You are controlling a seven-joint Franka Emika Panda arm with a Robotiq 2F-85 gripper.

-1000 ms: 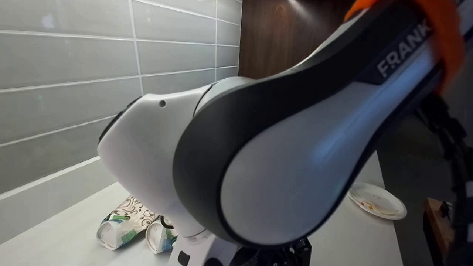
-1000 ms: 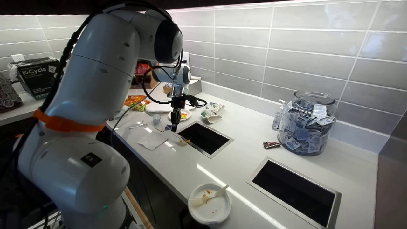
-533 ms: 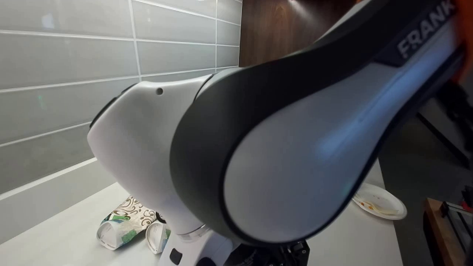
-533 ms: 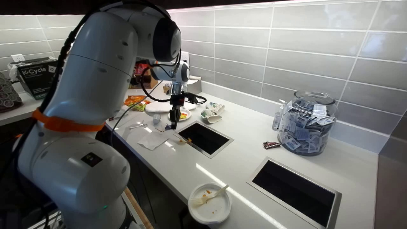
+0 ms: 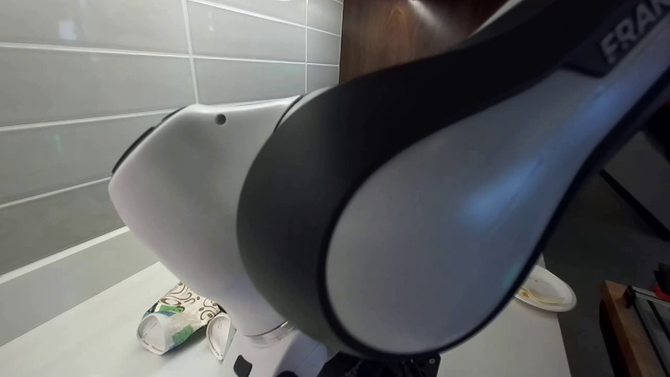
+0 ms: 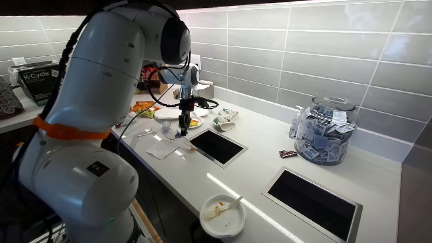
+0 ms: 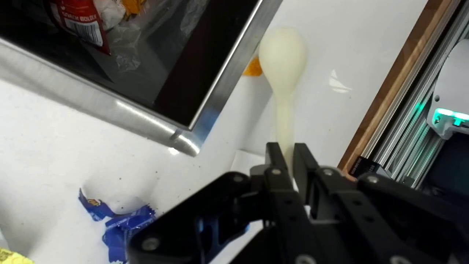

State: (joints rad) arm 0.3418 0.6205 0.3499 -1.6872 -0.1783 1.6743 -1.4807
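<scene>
A pale cream spoon (image 7: 283, 55) juts forward from my gripper (image 7: 287, 146), whose black fingers are shut on its handle. In the wrist view the bowl of the spoon is just right of the steel rim (image 7: 91, 99) of a dark counter opening. Its shadow falls apart from it, so the spoon hangs above the counter. An orange scrap (image 7: 253, 68) lies between bowl and rim. Inside the opening are a red snack packet (image 7: 86, 25) and clear plastic. A blue wrapper (image 7: 128, 223) lies to the left. In an exterior view my gripper (image 6: 184, 133) points down near the opening's corner.
A plate (image 6: 224, 226) with a fork sits at the counter's front edge. Farther along are a napkin (image 6: 162, 149), paper cups (image 6: 224, 125) and a small food plate (image 6: 199, 122). A jar of packets (image 6: 324, 141) stands beside another framed opening (image 6: 352, 219).
My gripper has shifted slightly left and up in an exterior view, still shut on the spoon. The forearm has swung and now covers more of the plate. Other things have stayed put.
</scene>
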